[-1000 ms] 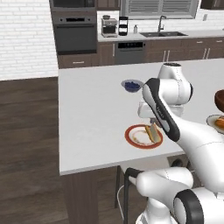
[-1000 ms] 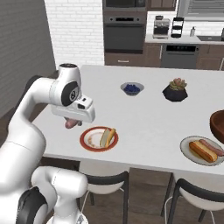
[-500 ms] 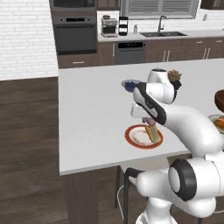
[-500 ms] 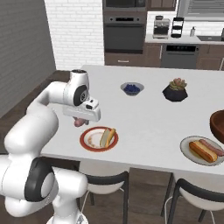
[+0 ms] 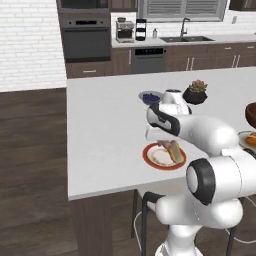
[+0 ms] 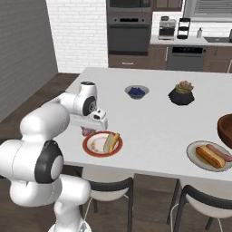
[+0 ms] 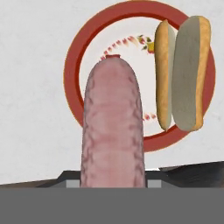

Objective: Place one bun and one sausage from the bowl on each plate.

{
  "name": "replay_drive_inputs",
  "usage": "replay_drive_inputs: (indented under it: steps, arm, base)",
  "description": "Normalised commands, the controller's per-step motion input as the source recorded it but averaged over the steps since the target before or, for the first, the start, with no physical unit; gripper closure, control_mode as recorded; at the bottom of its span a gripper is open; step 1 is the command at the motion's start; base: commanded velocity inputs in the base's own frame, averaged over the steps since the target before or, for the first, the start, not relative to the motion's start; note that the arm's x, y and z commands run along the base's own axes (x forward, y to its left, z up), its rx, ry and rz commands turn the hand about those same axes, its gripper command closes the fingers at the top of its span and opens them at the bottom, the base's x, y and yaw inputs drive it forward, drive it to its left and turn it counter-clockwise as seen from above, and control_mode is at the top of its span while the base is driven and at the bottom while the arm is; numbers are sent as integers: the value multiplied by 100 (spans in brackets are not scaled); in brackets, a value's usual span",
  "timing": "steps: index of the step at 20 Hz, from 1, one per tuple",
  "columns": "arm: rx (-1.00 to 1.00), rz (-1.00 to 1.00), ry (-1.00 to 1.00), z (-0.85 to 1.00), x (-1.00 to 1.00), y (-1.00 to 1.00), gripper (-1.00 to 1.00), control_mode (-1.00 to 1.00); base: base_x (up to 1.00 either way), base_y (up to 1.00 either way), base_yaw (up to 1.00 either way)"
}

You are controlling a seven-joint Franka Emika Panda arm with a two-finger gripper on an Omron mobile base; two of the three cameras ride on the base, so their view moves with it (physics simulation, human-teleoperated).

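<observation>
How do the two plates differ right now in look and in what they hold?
The red-rimmed plate is white with a broad orange-red rim; the grey plate is pale grey. The red-rimmed plate holds a split bun alone, with the sausage in the gripper above it; the grey plate already carries bun and sausage. Both are flat, round, on the white counter.

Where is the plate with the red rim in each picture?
Left base view: red-rimmed plate near the counter's front edge, right of centre.
Right base view: lower left of centre.
Hand view: upper middle, behind the sausage.
Shared landmark: the split bun on the plate.
</observation>
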Motion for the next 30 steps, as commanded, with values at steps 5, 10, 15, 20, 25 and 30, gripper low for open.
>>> replay_drive_inputs:
  steps: [5,10,15,20,25,30]
  arm:
    - [-1,0,2,-18,31,1,100,-100]
    - [0,0,0,-26,5,0,100,-100]
    - [0,0,0,-46,8,0,100,-100]
    - [-1,0,0,-50,18,0,100,-100]
    - [0,0,0,-8,47,2,100,-100]
    - [0,0,0,-25,43,0,100,-100]
  base:
    - [0,0,0]
    - [0,0,0]
    - [0,0,0]
    - [0,0,0]
    - [0,0,0]
    - [0,0,0]
